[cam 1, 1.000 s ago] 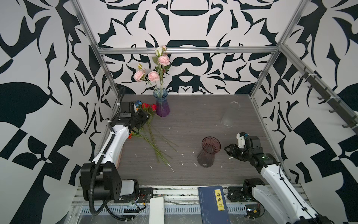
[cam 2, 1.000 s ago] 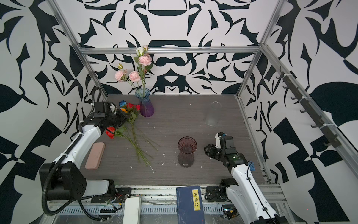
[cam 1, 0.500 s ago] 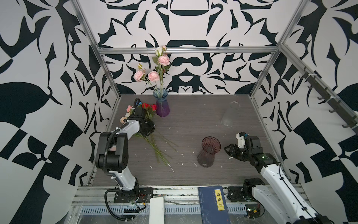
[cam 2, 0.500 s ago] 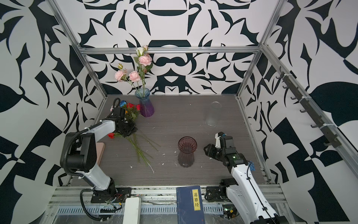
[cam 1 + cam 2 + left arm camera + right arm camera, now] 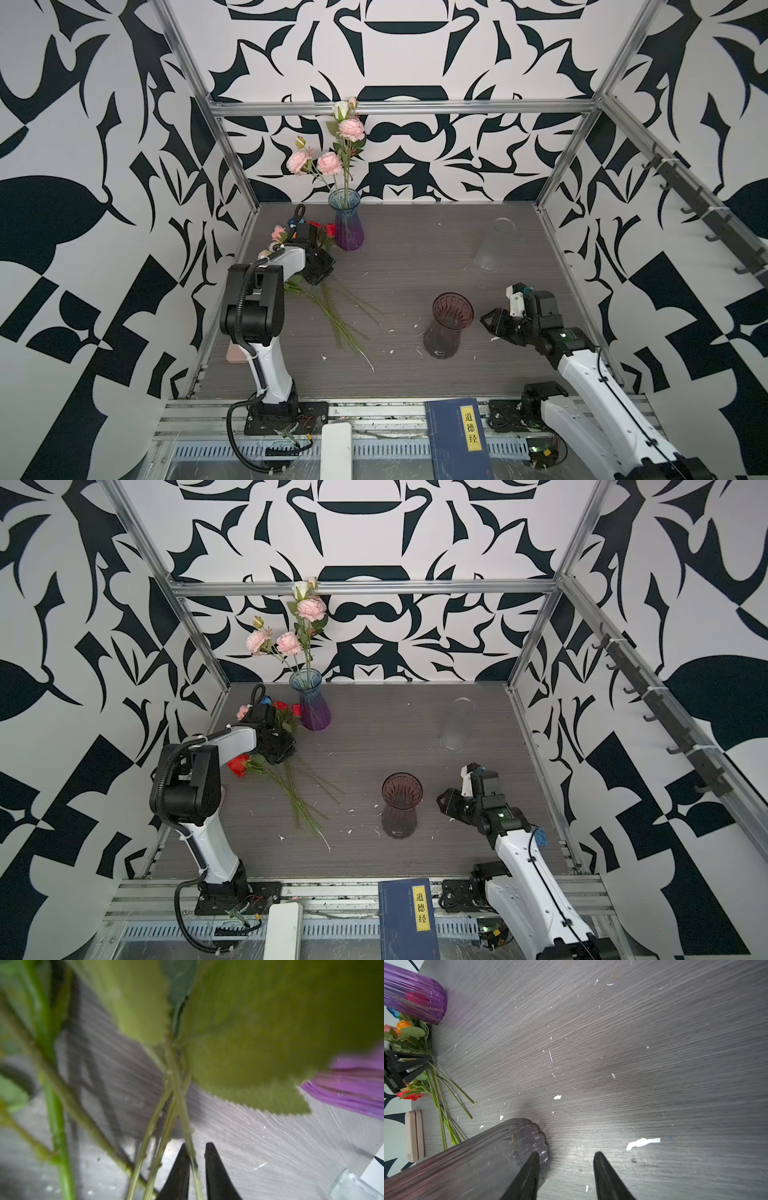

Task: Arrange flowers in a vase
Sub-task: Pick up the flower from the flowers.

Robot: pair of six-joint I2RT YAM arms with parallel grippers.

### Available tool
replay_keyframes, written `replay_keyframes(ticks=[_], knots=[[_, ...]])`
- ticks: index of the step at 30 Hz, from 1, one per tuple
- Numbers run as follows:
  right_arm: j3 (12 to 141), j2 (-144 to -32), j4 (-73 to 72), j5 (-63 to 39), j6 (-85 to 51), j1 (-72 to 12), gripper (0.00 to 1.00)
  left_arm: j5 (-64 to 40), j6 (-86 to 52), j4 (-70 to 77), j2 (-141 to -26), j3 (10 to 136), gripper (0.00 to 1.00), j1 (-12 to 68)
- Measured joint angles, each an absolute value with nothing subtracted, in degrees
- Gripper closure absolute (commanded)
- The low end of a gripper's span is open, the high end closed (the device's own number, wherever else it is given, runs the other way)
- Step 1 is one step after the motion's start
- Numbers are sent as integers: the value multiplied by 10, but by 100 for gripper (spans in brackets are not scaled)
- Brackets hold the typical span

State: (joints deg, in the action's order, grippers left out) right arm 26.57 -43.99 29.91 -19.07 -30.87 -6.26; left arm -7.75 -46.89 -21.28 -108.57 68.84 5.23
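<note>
On counter (image 5: 415, 266), just beside purple vase (image 5: 348, 232): loose flowers (image 5: 332, 318), with left pincer (image 5: 196, 1145) low among them, tips narrowly parted, one stem (image 5: 188, 1130) between; pinched or not, cannot tell. Upright in that vase: pink blooms (image 5: 329, 163). Just beside dark vase (image 5: 446, 332), mid-counter: right pincer (image 5: 566, 1154), spread, empty.

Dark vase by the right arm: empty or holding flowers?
Empty: in both top views the dark vase stands upright, its mouth open, no stems inside.
</note>
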Motion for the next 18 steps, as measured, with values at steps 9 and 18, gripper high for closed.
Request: replay_keyframes(ticks=[9, 18], knots=[[266, -440, 298, -191, -309, -63, 54, -68, -464, -225, -1093, 704, 100, 52], [266, -441, 297, -191, -309, -63, 54, 14, -478, -256, -820, 687, 100, 41]])
